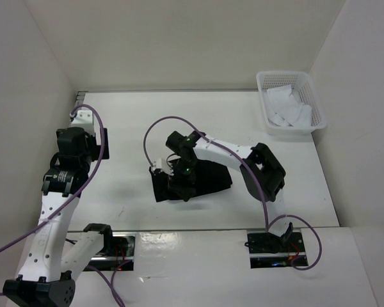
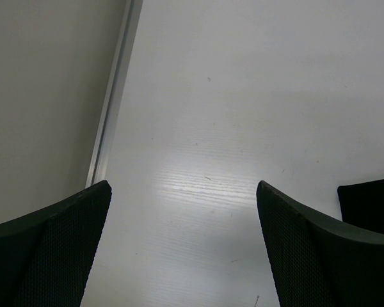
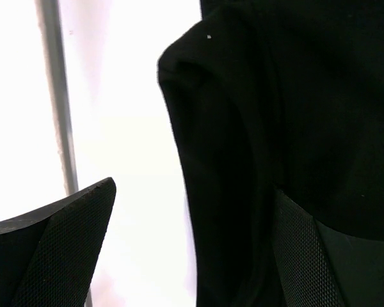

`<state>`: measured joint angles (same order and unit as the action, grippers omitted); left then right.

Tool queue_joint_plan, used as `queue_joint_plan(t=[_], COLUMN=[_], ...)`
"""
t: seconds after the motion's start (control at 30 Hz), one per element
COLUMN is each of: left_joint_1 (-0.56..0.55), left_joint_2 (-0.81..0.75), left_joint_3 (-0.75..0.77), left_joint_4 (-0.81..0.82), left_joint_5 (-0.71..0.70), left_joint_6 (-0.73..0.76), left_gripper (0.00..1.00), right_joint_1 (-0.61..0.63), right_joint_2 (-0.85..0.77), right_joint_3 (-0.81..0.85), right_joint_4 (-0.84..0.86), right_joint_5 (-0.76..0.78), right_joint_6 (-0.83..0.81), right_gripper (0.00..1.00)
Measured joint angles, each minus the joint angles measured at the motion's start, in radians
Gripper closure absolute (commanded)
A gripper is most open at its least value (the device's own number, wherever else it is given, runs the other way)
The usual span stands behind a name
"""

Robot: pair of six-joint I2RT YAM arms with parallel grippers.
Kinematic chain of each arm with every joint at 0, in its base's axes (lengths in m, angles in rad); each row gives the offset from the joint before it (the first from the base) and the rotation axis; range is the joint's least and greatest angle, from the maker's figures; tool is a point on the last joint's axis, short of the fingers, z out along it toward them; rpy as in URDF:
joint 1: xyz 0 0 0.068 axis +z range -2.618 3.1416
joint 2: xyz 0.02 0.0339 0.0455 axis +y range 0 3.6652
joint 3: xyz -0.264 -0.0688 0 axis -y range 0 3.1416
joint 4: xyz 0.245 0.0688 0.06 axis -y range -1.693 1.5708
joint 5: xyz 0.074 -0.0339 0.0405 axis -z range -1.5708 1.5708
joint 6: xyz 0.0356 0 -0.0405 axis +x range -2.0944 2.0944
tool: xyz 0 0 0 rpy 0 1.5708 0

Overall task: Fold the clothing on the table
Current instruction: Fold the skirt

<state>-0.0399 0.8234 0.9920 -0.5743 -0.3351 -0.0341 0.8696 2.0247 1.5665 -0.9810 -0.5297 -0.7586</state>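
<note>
Lying centrally on the flat white surface (image 1: 128, 121), long axis left-right, the plain black soft fabric garment (image 1: 211, 178) has your released right claw (image 3: 192, 188) over its front edge; your released left claw (image 2: 184, 184) is well apart.

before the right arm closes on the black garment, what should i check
1. right gripper open: ok, jaws wide.
2. right gripper at the clothing: ok, one finger over fabric, the other over bare table.
3. left gripper open and empty: ok.
4. left gripper at the clothing: not ok, it hangs over bare table at the far left.
5. clothing lying flat: cannot tell, the right arm hides much of it.
6. basket out of the way: ok, in the far right corner, apart from the clothing.
</note>
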Motion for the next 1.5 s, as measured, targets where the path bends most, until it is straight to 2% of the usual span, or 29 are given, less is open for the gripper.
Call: queue_joint_plan(t=[0.6, 1.13, 1.23, 1.5], left_joint_1=[0.0, 0.0, 0.0, 0.0], left_joint_2=[0.005, 0.005, 0.005, 0.005], left_joint_3=[0.0, -0.013, -0.013, -0.013], left_joint_4=[0.0, 0.002, 0.002, 0.002], left_joint_5=[0.011, 0.019, 0.019, 0.018], left_joint_6=[0.0, 0.0, 0.0, 0.0], left_gripper=[0.0, 0.0, 0.0, 0.0], right_joint_1=[0.036, 0.074, 0.075, 0.076], right_joint_2=[0.116, 0.145, 0.094, -0.267], right_joint_3=[0.066, 0.102, 0.102, 0.064], right_joint_4=[-0.184, -0.246, -0.228, 0.037], right_joint_5=[-0.072, -0.086, -0.059, 0.138], right_joint_6=[-0.109, -0.122, -0.068, 0.253], right_gripper=[0.01, 0.01, 0.01, 0.01])
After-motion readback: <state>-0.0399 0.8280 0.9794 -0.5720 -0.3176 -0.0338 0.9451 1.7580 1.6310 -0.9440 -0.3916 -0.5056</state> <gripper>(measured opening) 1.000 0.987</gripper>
